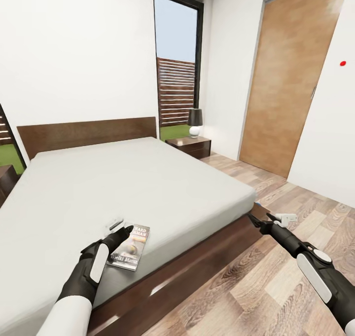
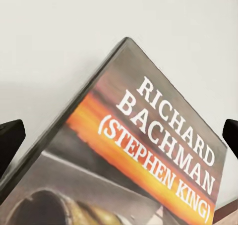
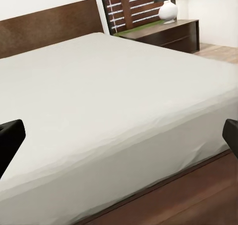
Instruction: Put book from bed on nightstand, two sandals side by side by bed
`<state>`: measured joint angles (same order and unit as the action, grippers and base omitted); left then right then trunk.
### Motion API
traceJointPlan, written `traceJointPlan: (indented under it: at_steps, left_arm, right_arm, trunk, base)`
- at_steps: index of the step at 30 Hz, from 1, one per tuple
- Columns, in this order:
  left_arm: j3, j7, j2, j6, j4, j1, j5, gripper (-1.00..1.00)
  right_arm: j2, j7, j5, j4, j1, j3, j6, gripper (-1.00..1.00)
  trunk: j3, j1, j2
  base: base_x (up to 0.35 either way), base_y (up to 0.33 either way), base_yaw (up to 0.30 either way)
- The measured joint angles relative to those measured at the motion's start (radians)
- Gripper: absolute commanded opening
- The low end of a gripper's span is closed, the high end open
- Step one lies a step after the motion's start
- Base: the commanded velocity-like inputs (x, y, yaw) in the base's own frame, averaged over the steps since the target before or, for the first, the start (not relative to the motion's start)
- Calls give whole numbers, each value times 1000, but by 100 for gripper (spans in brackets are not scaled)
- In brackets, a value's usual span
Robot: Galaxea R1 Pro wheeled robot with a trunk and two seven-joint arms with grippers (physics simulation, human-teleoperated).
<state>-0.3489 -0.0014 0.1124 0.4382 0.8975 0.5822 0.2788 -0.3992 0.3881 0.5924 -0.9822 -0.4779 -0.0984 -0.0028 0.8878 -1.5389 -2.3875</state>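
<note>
Black left gripper [image 1: 124, 231] wide over book [image 1: 132, 247]

White walls [image 1: 74, 55] all round. Tall black-framed window [image 1: 177, 62] in the far wall, pale sky above, slatted brown fence and a strip of green grass below. Sliver of a second window [image 1: 6, 143] at far left. Brown wooden door [image 1: 288, 79] on the right, with a small red dot [image 1: 342, 63] on the wall just beside it. Light-brown wood-plank floor [image 1: 276, 296], glossy. Lamp [image 1: 195, 122], dark shade over white round base, stands on a low dark cabinet below the far window. Even, soft daylight, no hard shadows.
</note>
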Motion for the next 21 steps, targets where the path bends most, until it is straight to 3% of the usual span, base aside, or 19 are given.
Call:
traceJointPlan:
  at_steps: [21]
  left_arm:
    - [0,0,0,0,0,0,0,100]
  right_arm:
    - [0,0,0,0,0,0,-4,100]
  trunk:
    - [0,0,0]
  base:
    - [0,0,0]
